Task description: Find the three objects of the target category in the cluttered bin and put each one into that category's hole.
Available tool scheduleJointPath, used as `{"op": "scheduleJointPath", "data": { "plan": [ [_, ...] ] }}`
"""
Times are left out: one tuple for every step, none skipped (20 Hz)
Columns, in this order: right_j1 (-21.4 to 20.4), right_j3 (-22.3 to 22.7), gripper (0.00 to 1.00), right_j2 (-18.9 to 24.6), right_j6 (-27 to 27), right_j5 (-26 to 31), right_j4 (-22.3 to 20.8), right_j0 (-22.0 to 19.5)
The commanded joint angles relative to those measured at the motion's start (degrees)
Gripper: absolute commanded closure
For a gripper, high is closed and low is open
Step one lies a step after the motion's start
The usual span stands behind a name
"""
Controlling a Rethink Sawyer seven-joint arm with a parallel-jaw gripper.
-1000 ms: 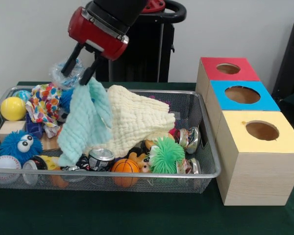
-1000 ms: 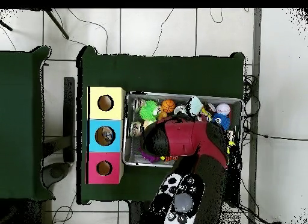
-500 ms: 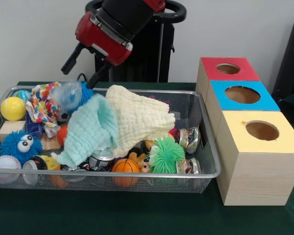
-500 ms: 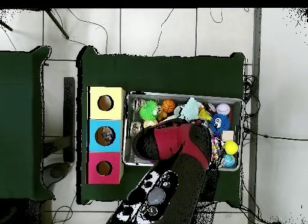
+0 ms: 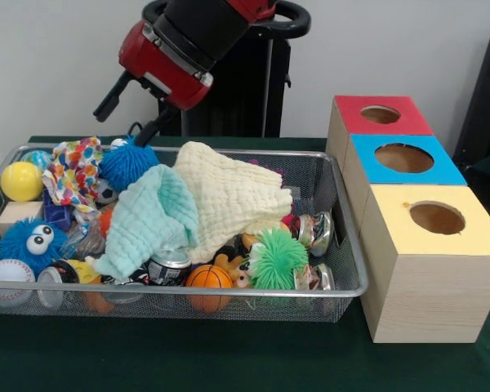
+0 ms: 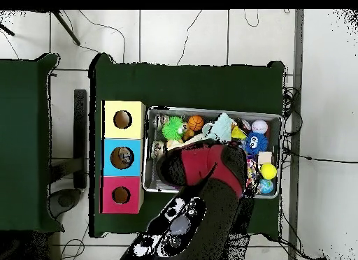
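Observation:
My gripper (image 5: 127,118) hangs open and empty above the back left of the wire bin (image 5: 343,287). Just under its fingertips sits a blue fuzzy ball (image 5: 127,162). A mint cloth (image 5: 151,214) lies crumpled in the bin, leaning on a larger cream cloth (image 5: 231,194). A polka-dot cloth (image 5: 73,171) lies at the back left. To the right stand three boxes with round holes in their tops: red (image 5: 381,114), blue (image 5: 404,157) and yellow (image 5: 437,217). In the overhead view the arm (image 6: 203,166) covers the bin's middle; the mint cloth (image 6: 222,124) and many toys show beside it.
Packed into the bin are a yellow ball (image 5: 20,180), a blue googly-eyed fuzzy toy (image 5: 33,240), a baseball (image 5: 8,278), a small basketball (image 5: 208,278), a green spiky ball (image 5: 278,257), crushed cans (image 5: 170,264) and a wooden block (image 5: 16,214).
The gripper opened and let go of the mint cloth, which dropped back into the bin. The blue fuzzy ball now shows beneath the raised gripper.

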Motion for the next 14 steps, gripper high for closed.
{"op": "scheduleJointPath", "data": {
  "plan": [
    [0.99, -1.51, 0.00, 0.89, 10.88, -2.22, 1.15, -1.70],
    [0.73, -1.07, 0.00, 0.36, 10.10, -3.38, 0.17, -2.45],
    [0.73, -0.81, 0.00, 0.25, 9.36, -4.60, -0.58, -3.47],
    [1.73, -0.89, 0.00, -0.67, 9.72, -7.05, -1.55, -4.17],
    [2.74, -1.07, 0.00, -1.10, 9.95, -8.97, -2.02, -5.02],
    [3.75, -1.26, 0.00, -1.53, 10.19, -10.90, -2.49, -5.87],
    [4.65, -1.49, 0.00, -1.90, 10.38, -12.45, -2.64, -6.59],
    [5.55, -1.73, 0.00, -2.28, 10.58, -14.00, -2.79, -7.30],
    [6.50, -2.06, 0.00, -2.87, 10.79, -15.35, -2.59, -7.78],
    [7.81, -2.37, 0.00, -3.58, 11.37, -16.87, -2.14, -8.03],
    [8.66, -2.39, 0.00, -3.23, 11.41, -18.35, -1.49, -8.82],
    [9.83, -2.62, 0.00, -3.36, 11.68, -19.92, -0.76, -9.24],
    [9.58, -2.31, 0.00, -1.18, 10.50, -20.57, -0.36, -10.68],
    [9.33, -2.00, 0.00, 1.00, 9.32, -21.21, 0.03, -12.12]
  ]
}}
